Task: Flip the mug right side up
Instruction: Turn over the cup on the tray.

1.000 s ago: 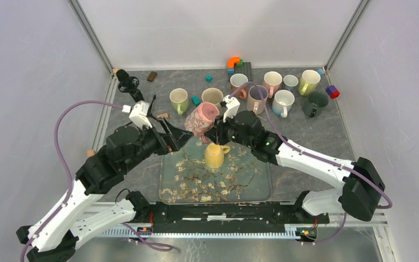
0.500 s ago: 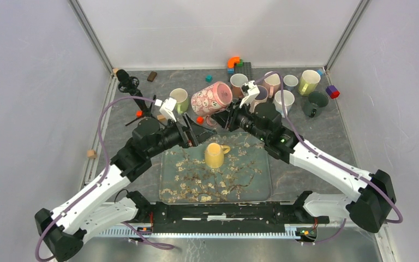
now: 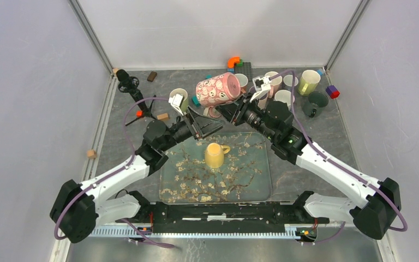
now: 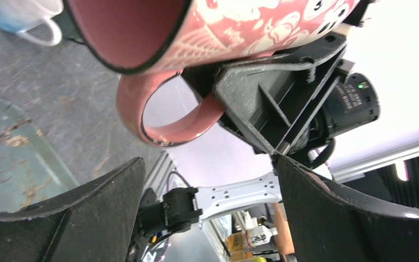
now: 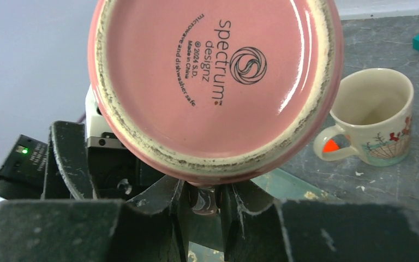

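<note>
At right gripper (image 5: pixel 204 203), pink mug (image 5: pixel 213 82), apparently handle-held

**Even overhead light, mixed wrist views**

Top view: bright, diffuse, sharp, with only faint soft shadows. Left wrist: white wall (image 4: pixel 393 49) blown out at 3 o'clock, left fingers (image 4: pixel 60 218) dark and soft at 6 o'clock. Right wrist: pink mug (image 5: pixel 213 82) base crisp, print readable, glare streak at 3 o'clock, right fingers (image 5: pixel 60 229) blurred at 6 o'clock.

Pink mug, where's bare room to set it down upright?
The tray's near half, in front of the yellow mug, is bare, as is the mat right of the tray. The back right, around the mug cluster, is crowded.
</note>
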Controlling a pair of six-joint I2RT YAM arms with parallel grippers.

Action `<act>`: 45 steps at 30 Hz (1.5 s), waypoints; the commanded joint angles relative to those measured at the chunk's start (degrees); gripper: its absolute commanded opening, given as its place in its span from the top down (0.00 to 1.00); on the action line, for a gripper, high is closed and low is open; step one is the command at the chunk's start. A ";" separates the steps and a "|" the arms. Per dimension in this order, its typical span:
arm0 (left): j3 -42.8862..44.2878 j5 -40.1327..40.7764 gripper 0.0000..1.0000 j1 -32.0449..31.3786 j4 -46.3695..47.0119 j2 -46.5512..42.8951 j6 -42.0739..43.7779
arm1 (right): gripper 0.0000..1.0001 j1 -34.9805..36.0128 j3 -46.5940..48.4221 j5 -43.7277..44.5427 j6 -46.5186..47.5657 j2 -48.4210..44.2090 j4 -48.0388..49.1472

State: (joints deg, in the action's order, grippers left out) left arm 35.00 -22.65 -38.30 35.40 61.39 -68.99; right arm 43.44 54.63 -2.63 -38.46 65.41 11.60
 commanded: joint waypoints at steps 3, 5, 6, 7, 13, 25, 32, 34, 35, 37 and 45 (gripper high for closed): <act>-0.06 -0.69 0.06 0.34 18.60 2.59 -7.21 | 1.00 -0.39 1.77 -2.16 -3.96 -3.44 14.73; -0.31 -0.64 0.08 0.29 19.60 2.85 -7.35 | 1.00 -0.71 1.75 -2.78 -4.79 -3.47 14.98; -0.37 -0.54 0.09 0.38 19.81 2.93 -7.35 | 1.00 -0.93 1.47 -3.23 -5.44 -3.53 15.48; -0.49 -0.46 0.10 0.51 20.24 3.12 -7.49 | 1.00 -1.12 1.13 -3.71 -6.00 -3.62 16.09; -0.34 -1.33 0.22 1.02 22.96 4.52 -8.88 | 1.00 -2.58 -0.76 -6.72 -9.57 -3.90 19.24; 1.06 -2.07 0.29 2.05 22.90 5.91 -8.62 | 1.00 -4.49 -4.30 -12.29 -17.33 -3.71 26.51; 1.87 -2.31 0.30 2.09 24.42 7.98 -8.80 | 1.00 -4.66 -5.40 -12.80 -17.97 -4.19 27.35; 2.48 -2.69 0.32 2.08 25.29 8.36 -9.15 | 1.00 -4.70 -5.67 -12.73 -17.92 -4.40 27.33; 2.66 -2.83 0.33 2.10 25.45 8.40 -9.16 | 1.00 -4.78 -5.76 -12.69 -17.96 -4.43 27.32; 2.54 -2.82 0.34 2.16 26.07 8.30 -9.28 | 1.00 -4.96 -5.76 -13.05 -18.02 -4.24 27.30; 3.17 -5.09 0.49 2.29 27.05 7.68 -8.83 | 1.00 -6.01 -6.03 -15.14 -19.58 -3.50 28.58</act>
State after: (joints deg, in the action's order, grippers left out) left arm 35.53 -25.26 -36.32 58.26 69.82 -76.71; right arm 38.13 47.42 -16.40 -57.21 64.10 28.95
